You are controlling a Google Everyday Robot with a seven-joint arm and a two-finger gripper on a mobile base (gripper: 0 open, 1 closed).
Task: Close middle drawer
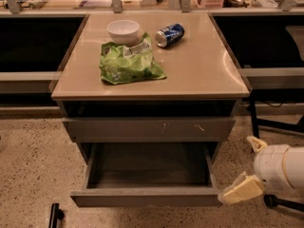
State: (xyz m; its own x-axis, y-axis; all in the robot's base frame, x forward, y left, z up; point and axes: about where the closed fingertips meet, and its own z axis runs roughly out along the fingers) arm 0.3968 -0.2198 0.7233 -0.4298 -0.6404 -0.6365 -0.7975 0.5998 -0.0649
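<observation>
We found the middle drawer [145, 197] pulled well out below the scratched drawer front [149, 128]. The pincer [236, 170] hung just right of the middle drawer's front, spread and pinching nothing.

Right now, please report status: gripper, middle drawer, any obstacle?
Gripper beside drawer's right front corner, fingers open, holding nothing. Middle drawer pulled out, looks empty. Nothing seen blocking it.
</observation>
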